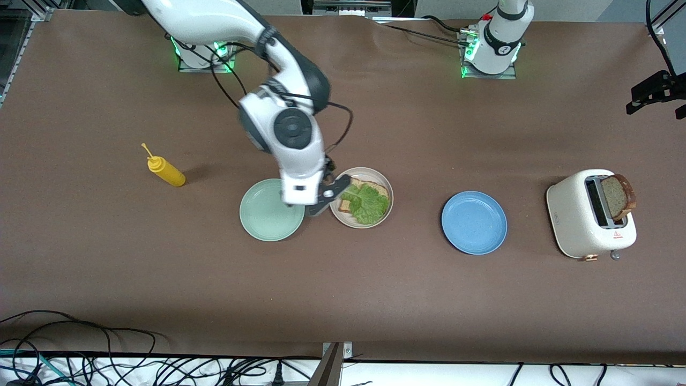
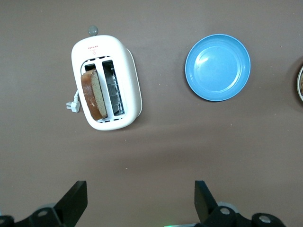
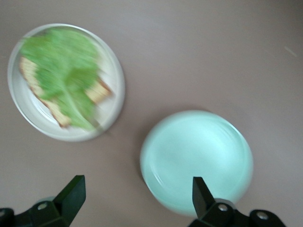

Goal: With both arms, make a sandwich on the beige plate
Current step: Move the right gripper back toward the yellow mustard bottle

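The beige plate (image 1: 365,170) sits mid-table and holds a slice of brown-crusted bread (image 1: 377,188) with a ruffled green lettuce leaf (image 1: 370,205) on top. My right gripper (image 1: 328,197) is moving well above the table, over the gap between this plate and the mint green plate (image 1: 265,214). It is open and empty. The right wrist view shows the beige plate (image 3: 117,90), the lettuce (image 3: 61,66) and the gripper (image 3: 137,187). A second bread slice (image 1: 619,195) stands in the toaster (image 1: 584,220). My left gripper (image 2: 139,191) is open and empty, high above the table near the toaster (image 2: 128,80).
A blue plate (image 1: 474,222) lies between the beige plate and the toaster. A yellow squeeze bottle (image 1: 167,171) stands toward the right arm's end of the table. Cables run along the table edge nearest the front camera.
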`<state>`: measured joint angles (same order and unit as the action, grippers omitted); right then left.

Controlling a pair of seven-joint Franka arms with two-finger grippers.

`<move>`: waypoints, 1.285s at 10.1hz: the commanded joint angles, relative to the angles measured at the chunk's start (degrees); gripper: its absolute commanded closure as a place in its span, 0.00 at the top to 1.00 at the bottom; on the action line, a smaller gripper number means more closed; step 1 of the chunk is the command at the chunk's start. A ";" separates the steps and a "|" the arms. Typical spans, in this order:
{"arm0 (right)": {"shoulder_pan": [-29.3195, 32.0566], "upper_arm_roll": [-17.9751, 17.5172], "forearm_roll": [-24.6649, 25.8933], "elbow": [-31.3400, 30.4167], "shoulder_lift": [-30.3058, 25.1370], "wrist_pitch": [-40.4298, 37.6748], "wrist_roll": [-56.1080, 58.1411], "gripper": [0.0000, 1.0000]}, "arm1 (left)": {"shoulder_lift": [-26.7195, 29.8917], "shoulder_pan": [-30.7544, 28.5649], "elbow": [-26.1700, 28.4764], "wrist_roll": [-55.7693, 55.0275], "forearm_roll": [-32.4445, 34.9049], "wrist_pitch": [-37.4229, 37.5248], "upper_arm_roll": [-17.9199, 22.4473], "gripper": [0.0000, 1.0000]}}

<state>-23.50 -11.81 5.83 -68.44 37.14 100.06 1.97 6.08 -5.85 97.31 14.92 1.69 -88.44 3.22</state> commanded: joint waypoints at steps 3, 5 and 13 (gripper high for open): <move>17.67 -0.41 -5.48 -2.23 -10.05 -15.04 0.58 1.00 | -0.80 -0.39 -1.69 0.63 -0.73 1.08 -0.15 1.00; 18.49 5.45 -3.99 -4.14 -14.27 -20.24 0.41 1.00 | -0.80 -0.39 -1.69 0.63 -0.73 1.08 -0.15 1.00; 18.58 19.27 -3.80 -61.60 -45.13 22.04 15.03 1.00 | -0.80 -0.39 -1.69 0.63 -0.73 1.08 -0.15 1.00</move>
<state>-4.48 4.83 1.99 -119.27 -2.87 112.45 10.59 5.76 -5.90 97.07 14.92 1.69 -88.44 3.19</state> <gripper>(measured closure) 0.000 0.000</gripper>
